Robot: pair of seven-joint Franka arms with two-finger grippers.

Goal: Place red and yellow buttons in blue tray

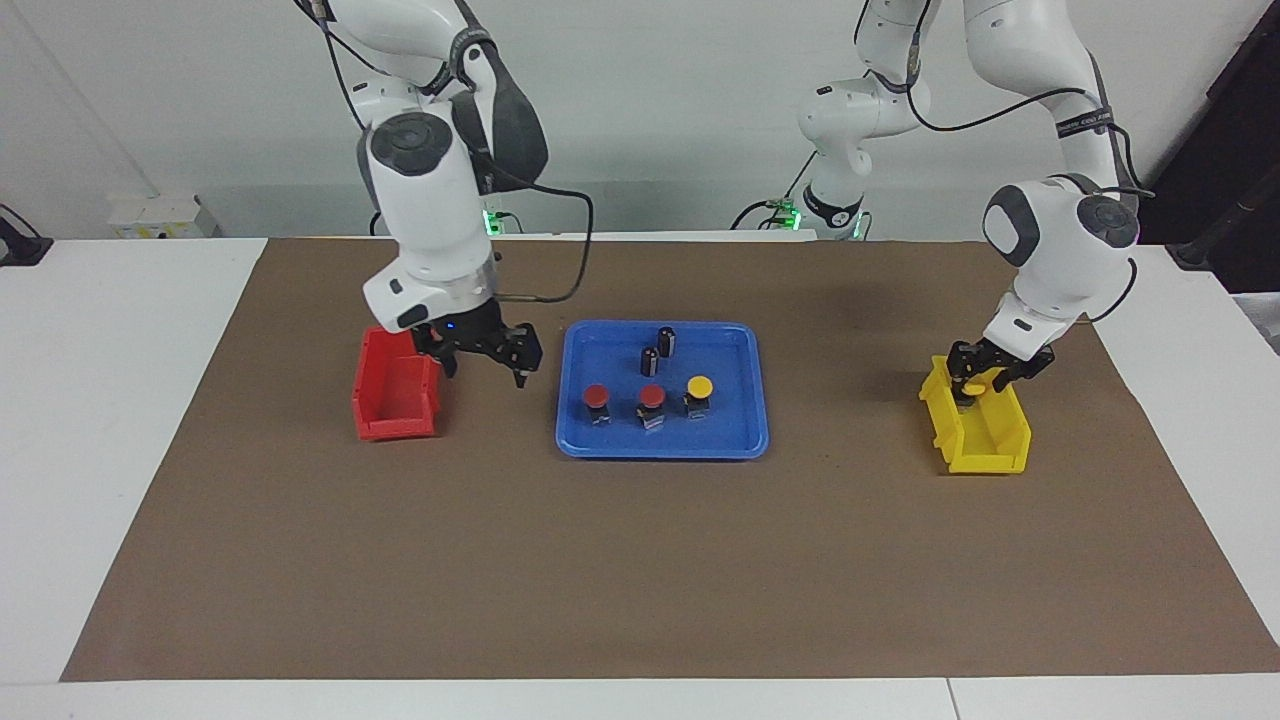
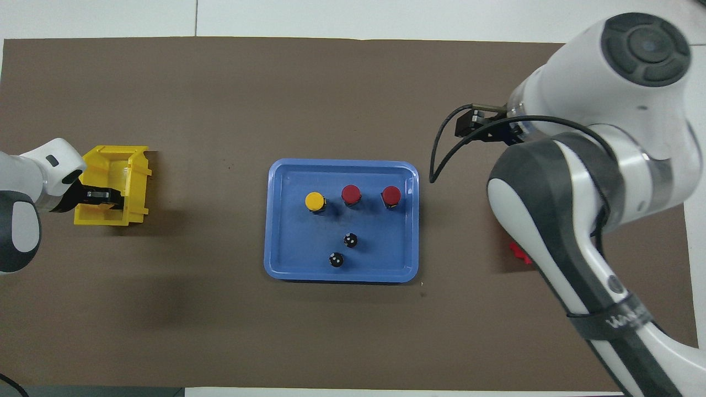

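A: Left gripper (image 1: 983, 374)?

B: Down in the yellow bin (image 1: 985, 450), jaws closing on the bin button (image 1: 975, 384), close inside the bin's walls.

A: Right gripper (image 1: 484, 368)?

B: Jaws spread wide, holding nothing, touching nothing. It hangs over the mat (image 1: 640, 560) between the red bin (image 1: 395, 410) and the tray (image 1: 745, 440).

A: The tray, seen from overhead, twelve o'clock pointing away from the robots?

B: Mid-mat. The yellow bin sits at its nine o'clock and the red bin at three, with open mat on every side.

A: Inside it?

B: Three buttons stand in a row toward twelve: the yellow button (image 2: 314, 201), then two red buttons (image 2: 351, 194) (image 2: 391, 194), each apart from the next and off the rim. Two dark cylinders (image 2: 349, 240) (image 2: 336, 259) stand toward six.
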